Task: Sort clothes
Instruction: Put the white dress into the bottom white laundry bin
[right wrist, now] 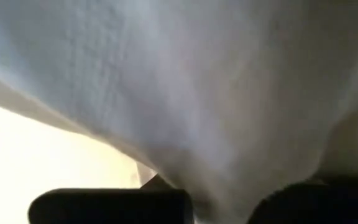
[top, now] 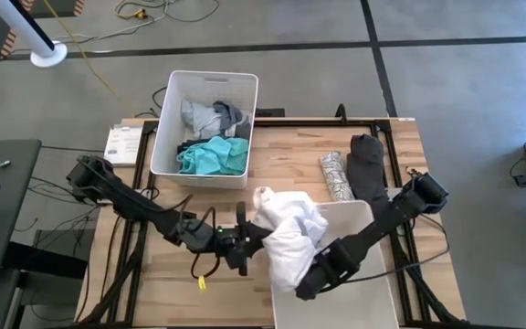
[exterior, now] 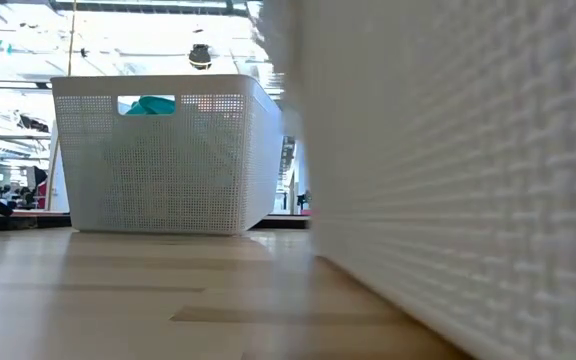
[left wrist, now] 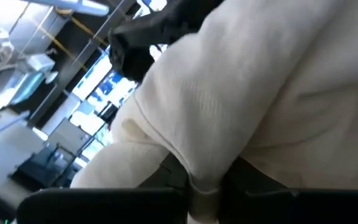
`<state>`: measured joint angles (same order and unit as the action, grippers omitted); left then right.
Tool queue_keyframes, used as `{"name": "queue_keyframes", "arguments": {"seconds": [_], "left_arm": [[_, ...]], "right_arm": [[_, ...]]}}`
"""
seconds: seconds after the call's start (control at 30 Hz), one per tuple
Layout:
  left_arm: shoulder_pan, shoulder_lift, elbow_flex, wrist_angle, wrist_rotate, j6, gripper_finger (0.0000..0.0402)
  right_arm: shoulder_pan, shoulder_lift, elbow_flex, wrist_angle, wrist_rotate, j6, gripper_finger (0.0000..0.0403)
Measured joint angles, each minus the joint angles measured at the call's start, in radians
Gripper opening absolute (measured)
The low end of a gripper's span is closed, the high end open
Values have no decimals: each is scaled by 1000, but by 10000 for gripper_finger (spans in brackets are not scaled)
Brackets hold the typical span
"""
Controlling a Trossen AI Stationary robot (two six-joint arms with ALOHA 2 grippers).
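Hiding both hands' fingers, white garment [top: 286, 233], bunched over near bin [top: 373, 302]

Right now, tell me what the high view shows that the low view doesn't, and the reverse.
Only high: both arms, the left claw and right claw shut on the white garment, plus a dark garment and a patterned one on the table. Only low: the room behind. Both: the far bin with teal cloth, and the near bin.
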<state>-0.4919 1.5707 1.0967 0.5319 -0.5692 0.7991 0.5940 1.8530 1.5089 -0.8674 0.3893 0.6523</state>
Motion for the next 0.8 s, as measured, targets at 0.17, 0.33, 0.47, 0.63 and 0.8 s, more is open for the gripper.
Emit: {"name": "queue_keyframes", "arguments": {"seconds": [0.17,0.33,0.47,0.63,0.8], "left_arm": [[1,0,53,-65,71,2,31],[2,-1,55,-74,70,17,31],[1,-1,56,-105,110,30,31],[8,-1,56,-132,178,9,31],[26,0,56,-191,231,-14,31]], "right_arm": [[-52,0,0,116,23,-112,48],[-85,1,0,144,28,-164,49],[-64,2,39,86,8,-205,70],[-17,2,159,-119,-2,-158,134],[36,1,276,-298,-12,-103,202]]}}
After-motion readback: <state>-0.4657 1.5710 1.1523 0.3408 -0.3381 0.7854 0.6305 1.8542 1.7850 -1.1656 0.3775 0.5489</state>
